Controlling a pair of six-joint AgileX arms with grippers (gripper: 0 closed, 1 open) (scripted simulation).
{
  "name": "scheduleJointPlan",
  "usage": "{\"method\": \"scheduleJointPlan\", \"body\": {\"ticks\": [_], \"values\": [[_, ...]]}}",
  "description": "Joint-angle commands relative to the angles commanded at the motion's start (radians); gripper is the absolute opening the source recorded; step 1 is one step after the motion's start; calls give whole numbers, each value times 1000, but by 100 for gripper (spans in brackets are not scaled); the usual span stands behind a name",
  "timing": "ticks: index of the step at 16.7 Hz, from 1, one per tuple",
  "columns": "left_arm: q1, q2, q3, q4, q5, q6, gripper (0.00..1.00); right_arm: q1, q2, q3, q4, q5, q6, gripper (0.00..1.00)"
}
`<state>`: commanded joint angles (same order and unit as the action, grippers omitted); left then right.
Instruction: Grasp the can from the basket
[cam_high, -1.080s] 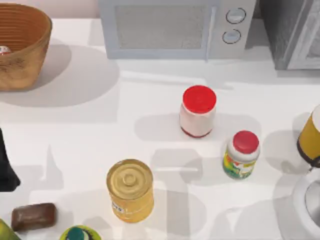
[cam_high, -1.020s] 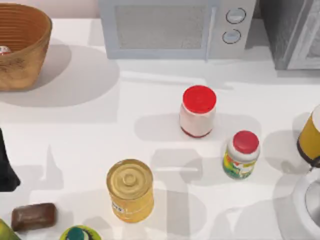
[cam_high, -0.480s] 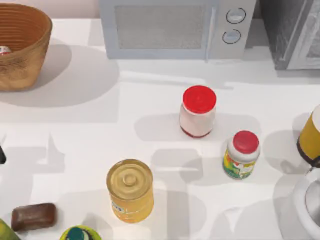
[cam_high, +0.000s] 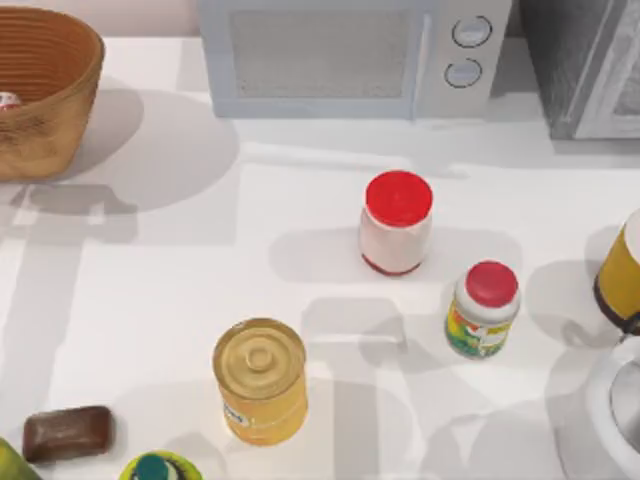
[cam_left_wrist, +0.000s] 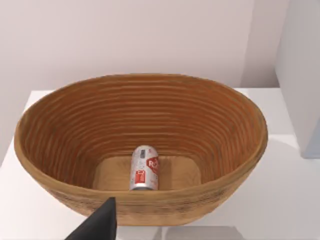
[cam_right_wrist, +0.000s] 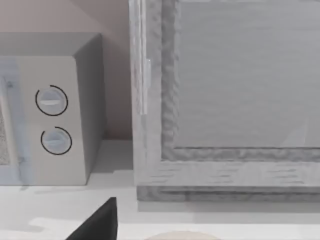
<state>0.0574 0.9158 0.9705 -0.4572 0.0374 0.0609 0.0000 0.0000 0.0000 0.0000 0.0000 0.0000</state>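
top view, going left to right: the wicker basket (cam_high: 45, 90) sits at the worktop's (cam_high: 180, 270) ten o'clock corner, and a sliver of the can (cam_high: 8, 100) shows inside it near the picture's left edge. a brown soap bar (cam_high: 67, 432) lies at about eight o'clock, with a green-topped item (cam_high: 158, 467) just past it at the near edge. the big yellow can with gold lid (cam_high: 260, 380) stands toward seven o'clock. a microwave (cam_high: 350, 55) lines the far edge at twelve. the white jar with red lid (cam_high: 396, 222) stands near centre, and a smaller red-lidded jar with a colourful label (cam_high: 483, 310) toward four o'clock.

left wrist view: the can (cam_left_wrist: 144, 168) lies on its side on the basket's (cam_left_wrist: 70, 130) flat floor, apart from the ribbed walls. one dark finger (cam_left_wrist: 100, 225) of the left gripper shows before the basket's near rim; whether it is apart or together, cannot tell.

right wrist view: one dark finger (cam_right_wrist: 100, 222) of the right gripper faces the microwave's (cam_right_wrist: 85, 110) dials and a grey cabinet (cam_right_wrist: 225, 100); its state cannot be told.
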Motion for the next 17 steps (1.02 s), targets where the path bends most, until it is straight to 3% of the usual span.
{"method": "scheduleJointPlan", "body": {"ticks": [10, 17], "values": [[57, 956, 980, -489, 38, 65, 100, 0, 0, 0, 0, 0, 0, 100], [86, 1501, 1463, -787, 56, 101, 100, 0, 0, 0, 0, 0, 0, 100]]}}
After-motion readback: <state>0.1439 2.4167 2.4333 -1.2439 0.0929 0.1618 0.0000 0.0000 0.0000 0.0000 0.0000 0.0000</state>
